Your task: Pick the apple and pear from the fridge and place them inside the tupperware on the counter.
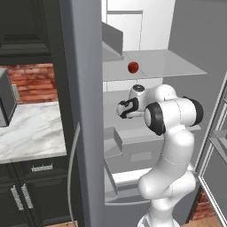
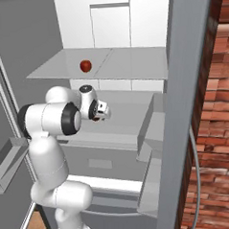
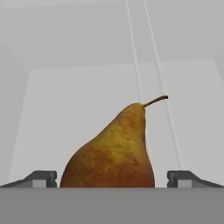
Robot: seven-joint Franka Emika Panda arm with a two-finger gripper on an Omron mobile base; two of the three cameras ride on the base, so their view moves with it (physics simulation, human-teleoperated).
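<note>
Now pear point(image 3: 114, 148) sits between wide jaws, seemingly untouched.

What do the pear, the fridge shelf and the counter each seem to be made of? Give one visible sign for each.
Pear: fruit skin, matte brown-yellow mottling, thin stem.
Fridge shelf: probably glass or clear plastic, a pale sheet with the wall showing through.
Counter: looks like polished marble, white with grey veins.

The pear point(image 3: 114, 151), brownish-gold with a curved stem, lies on its side on a pale fridge point(image 2: 127, 63) shelf, directly before the wide-spread gripper point(image 3: 112, 178), between its tips. The bright red apple point(image 1: 132, 67) sits on the glass shelf above the gripper.
</note>
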